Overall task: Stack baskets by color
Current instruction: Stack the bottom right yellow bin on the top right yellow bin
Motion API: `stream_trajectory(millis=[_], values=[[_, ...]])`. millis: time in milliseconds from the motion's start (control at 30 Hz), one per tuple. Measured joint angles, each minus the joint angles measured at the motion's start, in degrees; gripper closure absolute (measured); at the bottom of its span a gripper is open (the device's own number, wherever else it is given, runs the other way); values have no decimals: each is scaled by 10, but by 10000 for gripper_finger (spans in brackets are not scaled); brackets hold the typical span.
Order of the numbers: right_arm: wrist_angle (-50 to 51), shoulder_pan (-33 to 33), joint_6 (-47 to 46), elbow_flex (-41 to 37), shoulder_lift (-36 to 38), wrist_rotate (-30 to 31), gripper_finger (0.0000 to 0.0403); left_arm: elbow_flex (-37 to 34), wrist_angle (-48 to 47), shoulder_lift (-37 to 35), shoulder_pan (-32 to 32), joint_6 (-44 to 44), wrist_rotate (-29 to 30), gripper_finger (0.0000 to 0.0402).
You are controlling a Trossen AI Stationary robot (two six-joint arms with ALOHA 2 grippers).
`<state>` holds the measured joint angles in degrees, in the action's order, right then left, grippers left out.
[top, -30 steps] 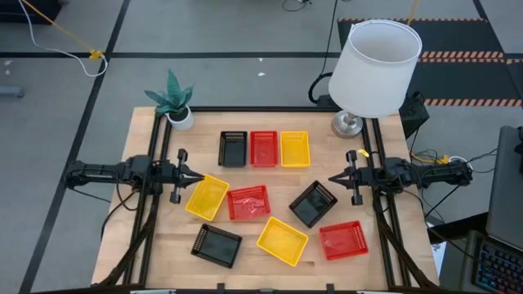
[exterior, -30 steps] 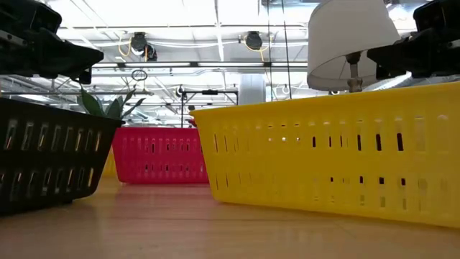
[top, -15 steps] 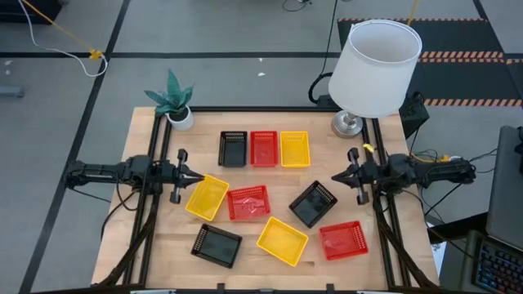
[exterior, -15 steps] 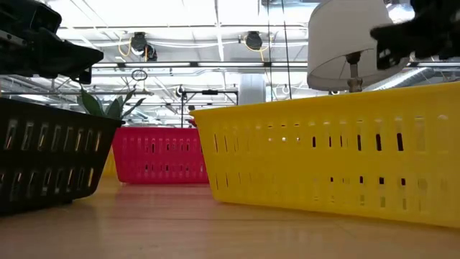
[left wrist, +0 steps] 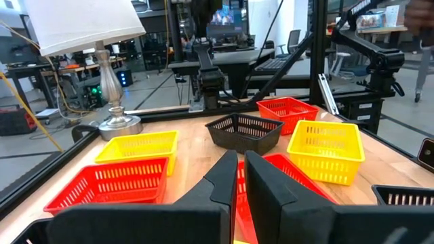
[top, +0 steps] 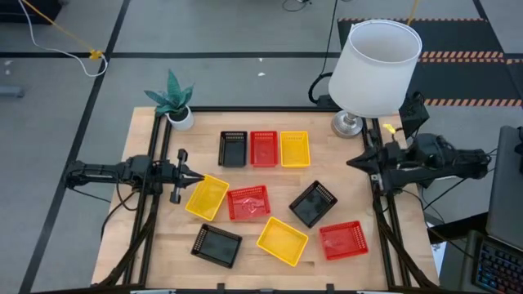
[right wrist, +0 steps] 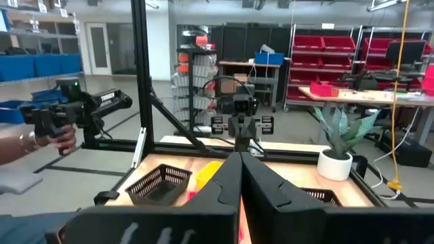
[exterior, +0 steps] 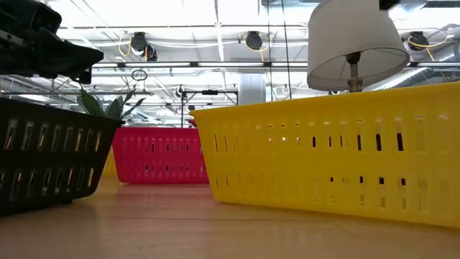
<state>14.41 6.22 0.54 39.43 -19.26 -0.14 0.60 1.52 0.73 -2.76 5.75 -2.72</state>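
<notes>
Nine baskets lie on the wooden table. At the far side a black (top: 233,149), a red (top: 263,148) and a yellow one (top: 294,149) stand in a row. Nearer, scattered singly, are a yellow (top: 207,197), a red (top: 248,202), a black (top: 313,203), another black (top: 216,245), a yellow (top: 282,241) and a red basket (top: 343,240). My left gripper (top: 198,175) is shut and points level toward the table's middle, just left of the yellow basket. My right gripper (top: 351,162) is shut, raised high at the right edge and holds nothing.
A white lampshade on a metal stand (top: 376,69) stands at the far right corner, close to my right arm. A potted green plant (top: 173,102) is at the far left corner. Black frame rails (top: 155,212) run along both sides. A person's hand (right wrist: 47,139) holds a device beyond the table.
My right gripper has risen well above the table, leaving the low view through its top, and has drawn slightly toward the right edge; it stays shut. The baskets have not moved.
</notes>
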Motion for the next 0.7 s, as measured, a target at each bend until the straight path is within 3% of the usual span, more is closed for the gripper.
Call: stream_trajectory(millis=[700], values=[[229,0,-44,415,-254,0,403,0,0,0,0,0,2,369]])
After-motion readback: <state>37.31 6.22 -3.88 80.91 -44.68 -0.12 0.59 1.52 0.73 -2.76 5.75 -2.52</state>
